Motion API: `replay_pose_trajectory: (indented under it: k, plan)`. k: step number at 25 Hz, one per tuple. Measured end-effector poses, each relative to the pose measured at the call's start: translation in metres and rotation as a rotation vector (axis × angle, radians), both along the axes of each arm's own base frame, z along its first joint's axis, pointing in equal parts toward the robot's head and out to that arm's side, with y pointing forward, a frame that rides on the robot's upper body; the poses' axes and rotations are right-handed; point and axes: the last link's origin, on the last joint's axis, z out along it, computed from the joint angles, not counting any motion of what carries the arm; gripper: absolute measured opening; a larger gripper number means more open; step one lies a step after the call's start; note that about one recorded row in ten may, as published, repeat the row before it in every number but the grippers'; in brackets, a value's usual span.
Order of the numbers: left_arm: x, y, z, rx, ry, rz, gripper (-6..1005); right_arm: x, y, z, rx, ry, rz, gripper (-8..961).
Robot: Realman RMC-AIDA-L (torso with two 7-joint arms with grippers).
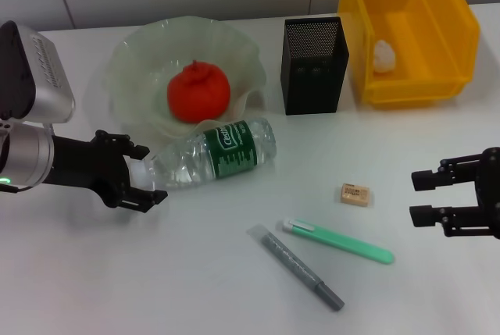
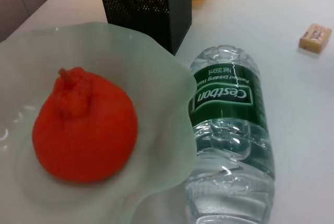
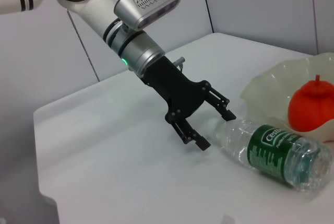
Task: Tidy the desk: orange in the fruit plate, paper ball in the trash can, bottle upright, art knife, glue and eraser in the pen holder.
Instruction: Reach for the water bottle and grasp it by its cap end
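The orange (image 1: 198, 91) sits in the pale green fruit plate (image 1: 141, 58). A clear bottle with a green label (image 1: 215, 153) lies on its side against the plate's front rim. My left gripper (image 1: 148, 173) is open, its fingers on either side of the bottle's cap end; the right wrist view shows this too (image 3: 216, 129). The eraser (image 1: 354, 194), green art knife (image 1: 338, 241) and grey glue pen (image 1: 297, 266) lie on the table at front. The paper ball (image 1: 383, 55) lies in the yellow bin (image 1: 437, 30). My right gripper (image 1: 417, 197) is open and empty at the right.
The black mesh pen holder (image 1: 315, 64) stands upright between the plate and the yellow bin. In the left wrist view, the orange (image 2: 83, 130), bottle (image 2: 229, 130), pen holder (image 2: 146, 4) and eraser (image 2: 315, 37) show close up.
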Motion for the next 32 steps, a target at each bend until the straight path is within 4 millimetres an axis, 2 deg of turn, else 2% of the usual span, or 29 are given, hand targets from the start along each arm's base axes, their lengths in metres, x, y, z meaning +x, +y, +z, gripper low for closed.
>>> replay_pose_trajectory:
  k: [5, 16, 19, 30, 32]
  plan:
    - [-0.0003, 0.0003, -0.0002, 0.002, 0.001, 0.002, 812, 0.0005, 0.0, -0.0005, 0.002, 0.001, -0.003, 545]
    - [-0.0069, 0.0006, -0.0036, 0.01, 0.023, 0.02, 573, -0.0001, 0.0029, -0.0025, 0.001, 0.007, -0.005, 545]
    - [-0.0062, 0.0002, -0.0034, 0.008, 0.015, 0.023, 434, 0.0, 0.0038, -0.003, 0.004, 0.004, -0.006, 545]
    - [-0.0036, -0.0038, -0.0019, -0.017, 0.0, 0.011, 434, 0.0019, 0.0093, -0.0056, 0.01, -0.006, -0.019, 545]
    - [-0.0031, -0.0037, -0.0018, -0.014, -0.007, 0.013, 463, 0.0022, 0.0095, -0.0058, 0.011, -0.007, -0.021, 545]
